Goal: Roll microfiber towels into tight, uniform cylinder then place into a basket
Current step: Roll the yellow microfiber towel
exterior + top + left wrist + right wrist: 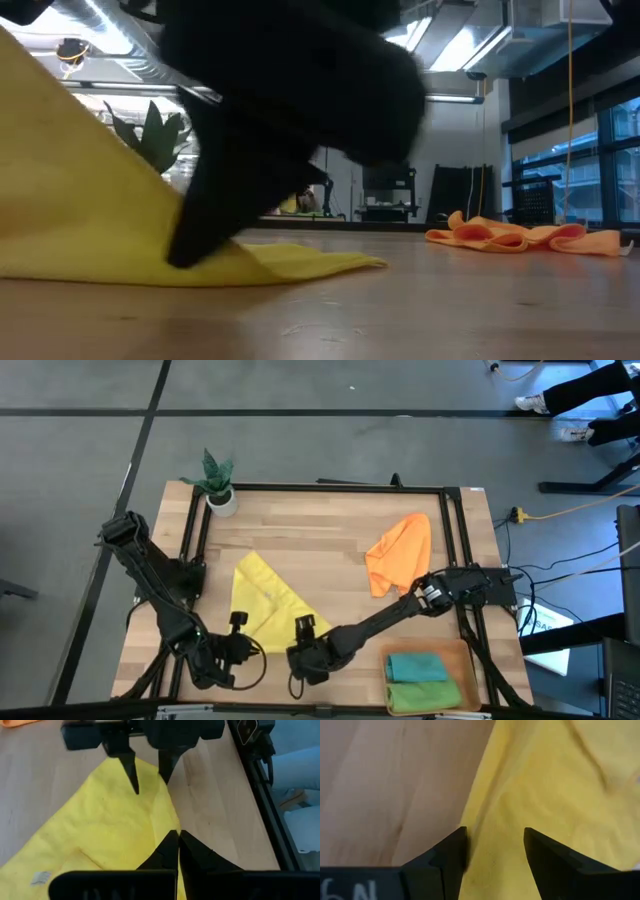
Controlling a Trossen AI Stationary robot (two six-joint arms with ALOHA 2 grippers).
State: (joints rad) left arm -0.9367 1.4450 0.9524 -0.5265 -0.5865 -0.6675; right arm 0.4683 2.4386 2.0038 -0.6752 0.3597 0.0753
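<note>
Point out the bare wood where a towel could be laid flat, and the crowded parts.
Free: the middle strip between the yellow towel and the orange towel, and the far edge beside the plant pot. Crowded: the near edge, where both end effectors meet at the yellow towel, and the basket corner.
</note>
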